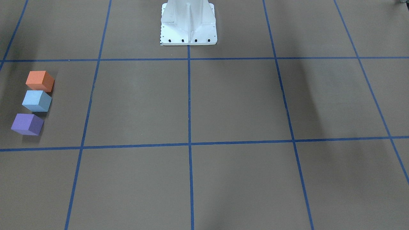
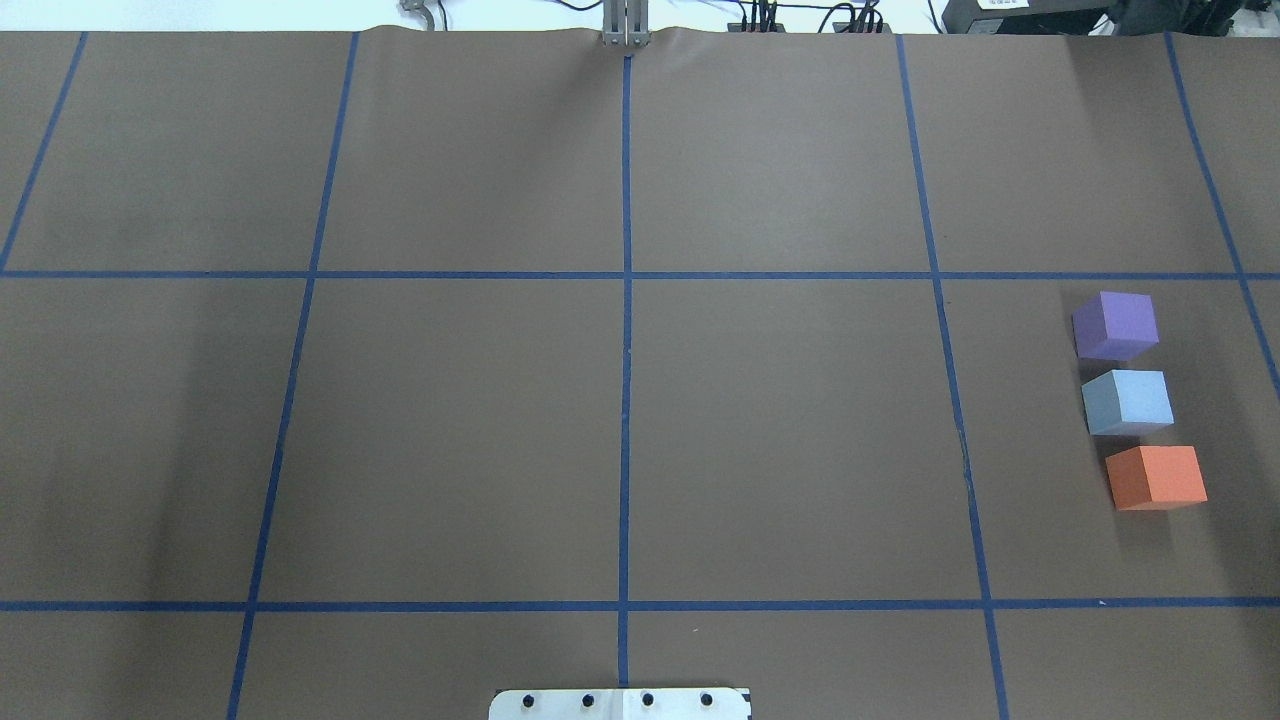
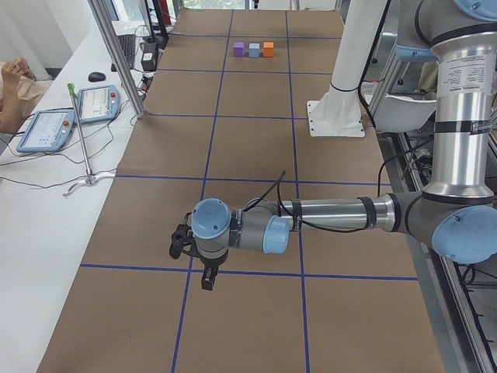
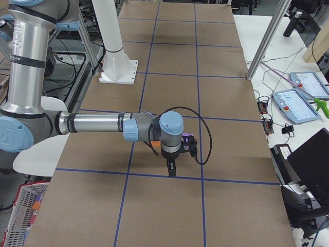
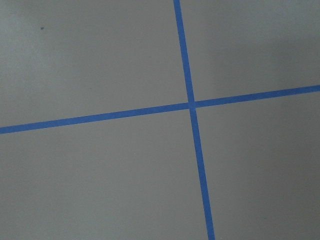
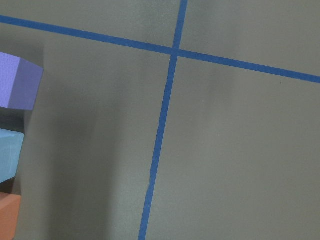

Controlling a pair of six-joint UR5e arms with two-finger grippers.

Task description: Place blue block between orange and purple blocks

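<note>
The orange block [image 1: 40, 80], light blue block [image 1: 36, 100] and purple block [image 1: 27, 124] stand in a row on the brown table, blue in the middle with small gaps. The overhead view shows the same row at the right: purple [image 2: 1115, 325], blue [image 2: 1128, 401], orange [image 2: 1156, 477]. The right wrist view catches their edges: purple [image 6: 17, 82], blue [image 6: 10, 155], orange [image 6: 9, 215]. My right gripper [image 4: 171, 171] hangs above the table beside the row, and I cannot tell its state. My left gripper [image 3: 207, 280] hangs far from the blocks, state also unclear.
The white robot pedestal [image 1: 188, 25] stands at the table's middle edge. Blue tape lines [image 2: 626, 350] grid the brown surface. Tablets [image 3: 46, 128] and a pole stand [image 3: 81, 132] sit on the side bench, where a person is seated.
</note>
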